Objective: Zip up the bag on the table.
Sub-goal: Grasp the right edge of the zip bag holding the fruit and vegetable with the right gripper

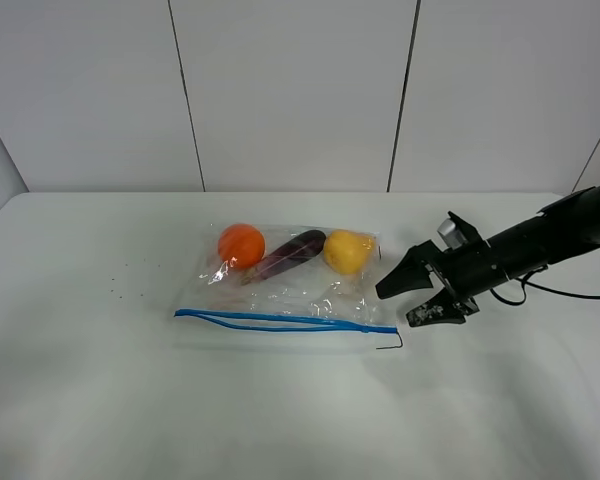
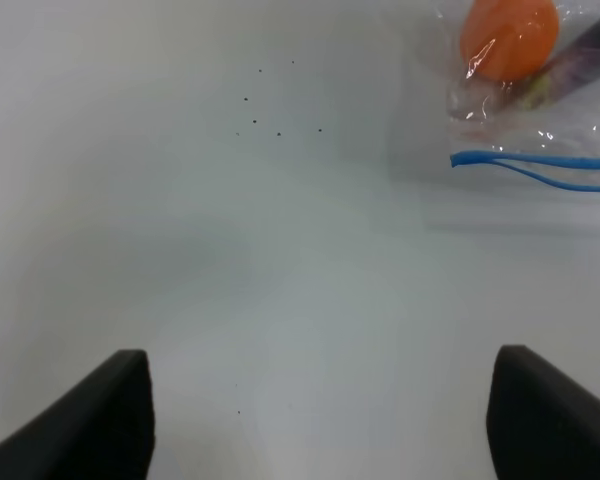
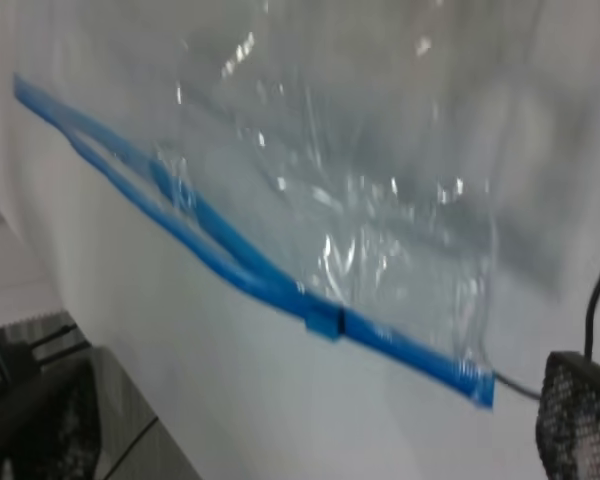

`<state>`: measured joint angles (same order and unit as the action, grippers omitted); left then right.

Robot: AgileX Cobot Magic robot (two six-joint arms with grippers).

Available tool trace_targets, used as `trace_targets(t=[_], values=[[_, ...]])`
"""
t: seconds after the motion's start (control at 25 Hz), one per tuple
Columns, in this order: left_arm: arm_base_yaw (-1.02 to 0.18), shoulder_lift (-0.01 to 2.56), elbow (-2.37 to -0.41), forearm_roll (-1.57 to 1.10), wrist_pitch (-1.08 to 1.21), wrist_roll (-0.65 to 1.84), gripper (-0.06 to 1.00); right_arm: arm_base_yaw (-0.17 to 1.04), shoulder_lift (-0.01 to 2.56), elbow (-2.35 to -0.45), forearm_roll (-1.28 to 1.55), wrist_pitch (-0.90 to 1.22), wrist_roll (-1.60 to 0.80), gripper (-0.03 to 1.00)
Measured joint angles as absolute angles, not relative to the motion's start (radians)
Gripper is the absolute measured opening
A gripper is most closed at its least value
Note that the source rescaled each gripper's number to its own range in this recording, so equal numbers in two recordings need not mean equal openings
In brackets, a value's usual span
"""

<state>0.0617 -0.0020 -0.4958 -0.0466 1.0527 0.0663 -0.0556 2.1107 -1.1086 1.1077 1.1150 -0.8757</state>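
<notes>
The clear bag (image 1: pixel 295 290) lies flat in the middle of the white table (image 1: pixel 100 400). It holds an orange (image 1: pixel 241 245), a purple vegetable (image 1: pixel 290 253) and a yellow fruit (image 1: pixel 348 251). Its blue zip strip (image 1: pixel 280 319) runs along the near edge; the two strands gape apart at the left and join towards the right. My right gripper (image 1: pixel 397 306) is open, just off the bag's right end and close to the strip's end. The right wrist view shows the strip (image 3: pixel 230 255) and a small blue slider (image 3: pixel 325 320) between my open fingers. My left gripper (image 2: pixel 320 420) is open and empty, away from the bag's left corner (image 2: pixel 540 160).
A thin black corner mark (image 1: pixel 392 344) lies on the table by the strip's right end. Small dark specks (image 1: pixel 120 285) dot the table left of the bag. White wall panels (image 1: pixel 290 90) stand behind the table. The left arm is out of the exterior view.
</notes>
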Motion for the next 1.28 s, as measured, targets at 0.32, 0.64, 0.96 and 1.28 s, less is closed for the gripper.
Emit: trace_targets(t=[0.32, 0.64, 0.96, 1.28], values=[[0.062, -0.002, -0.496, -0.047, 1.053, 0.066, 0.96, -0.056, 2.158, -1.114, 1.118, 1.119, -0.902, 0.96], [0.062, -0.002, -0.496, -0.047, 1.053, 0.066, 0.96, -0.055, 2.201, -1.115, 1.197, 1.130, -0.973, 0.96], [0.062, -0.002, -0.496, -0.047, 1.053, 0.066, 0.96, -0.040, 2.215, -1.115, 1.262, 1.143, -1.027, 0.96], [0.062, -0.002, -0.496, -0.047, 1.053, 0.066, 0.96, -0.020, 2.241, -1.115, 1.287, 1.145, -1.048, 0.96]])
